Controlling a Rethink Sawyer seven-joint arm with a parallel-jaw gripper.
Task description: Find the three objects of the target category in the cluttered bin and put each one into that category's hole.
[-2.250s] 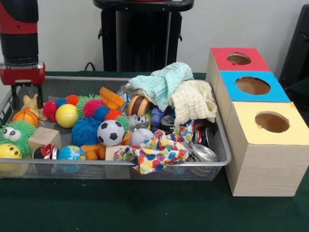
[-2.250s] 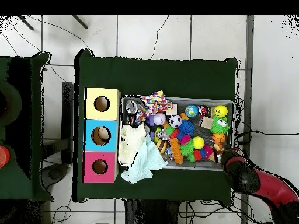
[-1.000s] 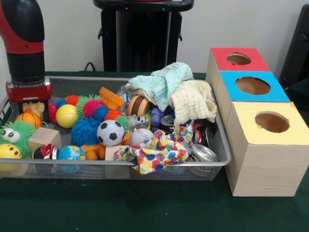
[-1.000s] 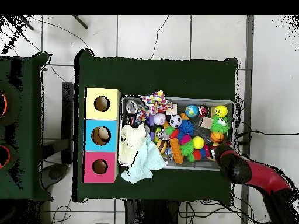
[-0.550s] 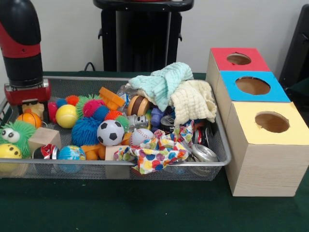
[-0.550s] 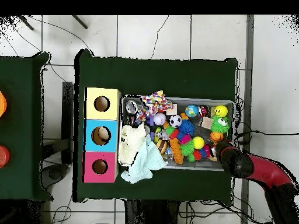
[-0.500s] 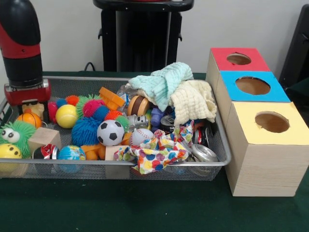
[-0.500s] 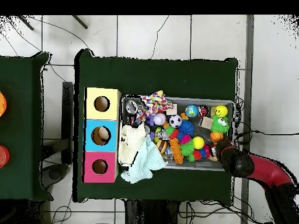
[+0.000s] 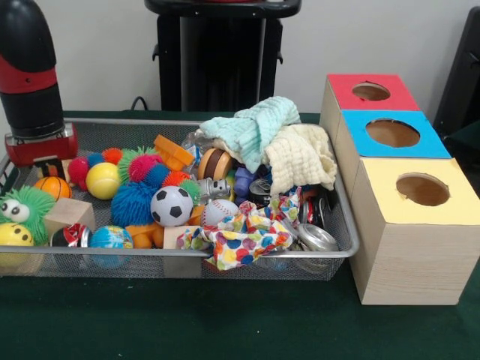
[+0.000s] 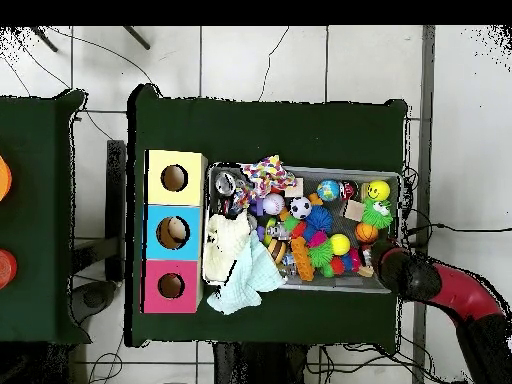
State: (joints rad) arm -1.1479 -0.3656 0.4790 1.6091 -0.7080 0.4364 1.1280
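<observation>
**Gripper low in the bin's corner, beside a small orange ball**

The robot's gripper (image 9: pixel 46 166) was sunk into the far left corner of the silver wire-mesh bin (image 9: pixel 225 259) in the front view, under the red and black arm (image 9: pixel 30 82). Whether its jaws were apart or together could not be told; clutter and the red wrist collar hid them. Just beside it lay a small orange basketball-patterned ball (image 9: pixel 54 186), and near that a yellow ball (image 9: pixel 103 180), a fuzzy green toy with googly eyes (image 9: pixel 22 210) and a plain wooden block (image 9: pixel 67 214). Further along sat a black-and-white soccer ball (image 9: pixel 172 205), a blue spiky rubber ball (image 9: pixel 135 202), and pale green and cream cloths (image 9: pixel 277 142) heaped at the bin's other end.

If balls are the target category, the orange one looked light, smooth and likely to roll, so a hold across its widest part would suit best.

Outside the bin stood three wooden boxes with round holes, topped red (image 9: pixel 371 91), blue (image 9: pixel 393 133) and yellow (image 9: pixel 422 189), well apart from the gripper.
</observation>
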